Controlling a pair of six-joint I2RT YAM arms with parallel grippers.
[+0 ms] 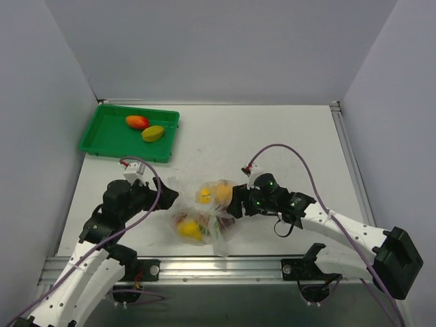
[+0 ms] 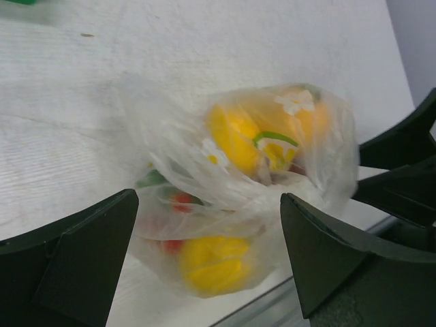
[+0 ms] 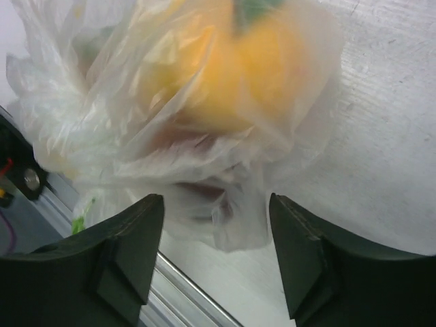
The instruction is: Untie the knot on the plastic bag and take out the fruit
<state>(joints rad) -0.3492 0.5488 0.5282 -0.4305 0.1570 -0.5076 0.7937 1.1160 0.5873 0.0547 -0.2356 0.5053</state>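
Black left gripper, jaws wide apart, sits just left of the clear plastic bag holding the fruit near the table's front edge, with the right gripper, jaws apart, at its right.

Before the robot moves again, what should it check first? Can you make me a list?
1. Left gripper open: ok.
2. Right gripper open: ok.
3. Bag lying between both grippers: ok.
4. Knot untied: cannot tell, lost in the crumpled plastic.
5. Fruit out of the bag: not ok, it sits inside.
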